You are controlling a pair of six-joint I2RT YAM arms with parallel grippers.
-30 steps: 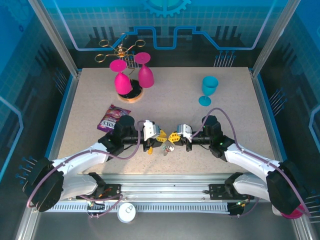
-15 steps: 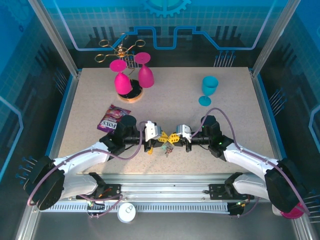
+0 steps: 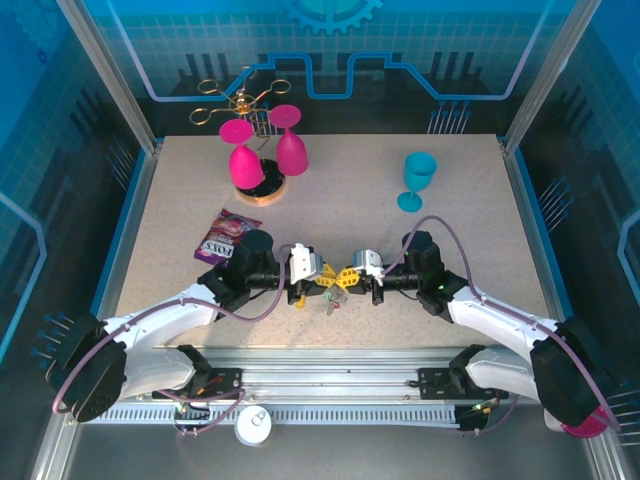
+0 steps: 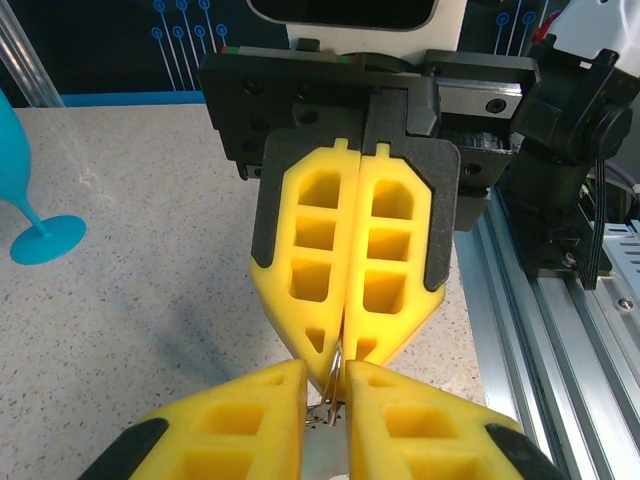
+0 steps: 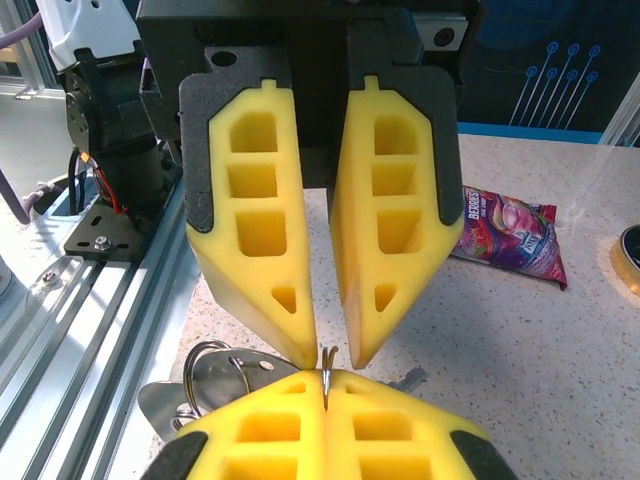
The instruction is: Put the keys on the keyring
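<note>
Near-centre of desk point(image 3: 350, 220) | right end effector point(image 4: 340, 348) clenched on keyring point(image 5: 325, 360) wire | left end effector point(image 5: 333, 350) narrowly parted astride it, grip unclear | keys point(image 3: 334, 296) dangling beneath | advice: brace ring rigid, feed key slowly

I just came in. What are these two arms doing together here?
The two arms meet tip to tip over the near middle of the table. The right tool is shut on a thin metal piece. The left tool faces it, jaws slightly apart around that same piece. A metal ring shows close beside the right tool.
</note>
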